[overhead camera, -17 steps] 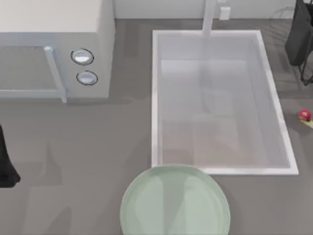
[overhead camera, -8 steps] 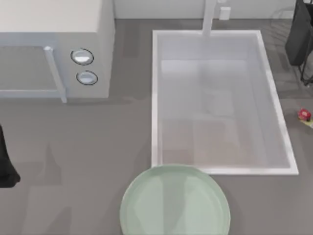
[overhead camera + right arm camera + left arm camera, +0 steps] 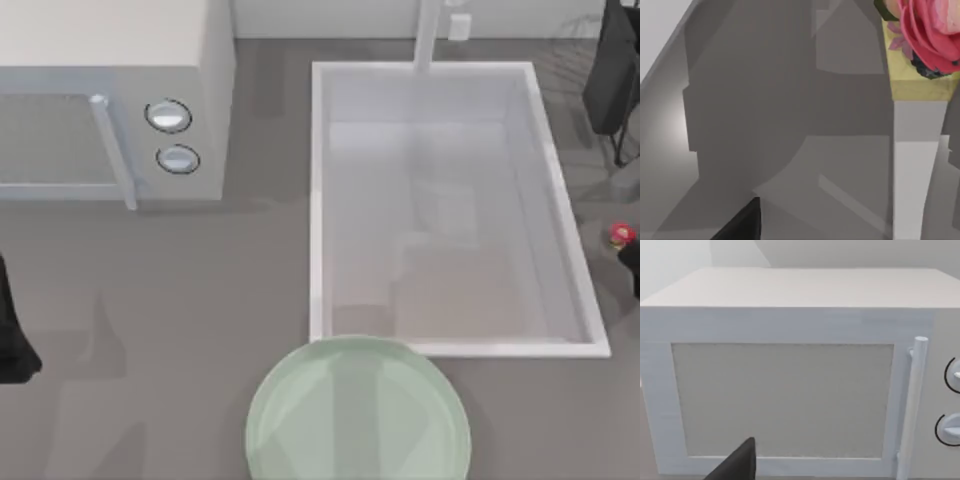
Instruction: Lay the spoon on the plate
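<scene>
Right pincer (image 3: 632, 268) beside the spoon (image 3: 623, 234), finger spread indeterminable; it should straddle the handle squarely before carrying to the plate (image 3: 300, 420).

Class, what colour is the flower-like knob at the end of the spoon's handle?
Pinkish red, above a yellow band. The knob of the spoon shows best in the right wrist view.

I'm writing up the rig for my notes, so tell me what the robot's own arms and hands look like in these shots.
Little shows. The left arm is a plain matte black bulk at the top view's left edge. The right arm shows only as a small black fingertip and a bit of grey, at the right edge. In each wrist view a black wedge-shaped finger pokes in. No markings or cables are visible.
</scene>
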{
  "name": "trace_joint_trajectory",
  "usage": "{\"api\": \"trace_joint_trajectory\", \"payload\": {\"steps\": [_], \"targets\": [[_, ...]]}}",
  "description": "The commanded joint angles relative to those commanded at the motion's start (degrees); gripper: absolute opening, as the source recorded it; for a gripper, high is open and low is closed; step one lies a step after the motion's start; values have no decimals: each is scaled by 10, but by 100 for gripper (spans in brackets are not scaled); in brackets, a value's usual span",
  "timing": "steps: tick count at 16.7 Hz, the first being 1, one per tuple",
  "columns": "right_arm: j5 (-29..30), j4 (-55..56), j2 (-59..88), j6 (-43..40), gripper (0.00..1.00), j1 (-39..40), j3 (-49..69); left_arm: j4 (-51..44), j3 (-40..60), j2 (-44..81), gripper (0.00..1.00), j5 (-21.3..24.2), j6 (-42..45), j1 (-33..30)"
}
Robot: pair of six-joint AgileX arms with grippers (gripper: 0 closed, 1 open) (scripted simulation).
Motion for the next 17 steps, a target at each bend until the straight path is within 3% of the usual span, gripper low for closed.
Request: {"api": "trace_joint_trajectory", "payload": {"steps": [4, 17], "targets": [[0, 5, 2, 0, 100, 0, -3, 0, 0, 0, 100, 0, 0, 0], [0, 5, 2, 0, 2, 0, -3, 0, 0, 0, 100, 0, 0, 0]]}}
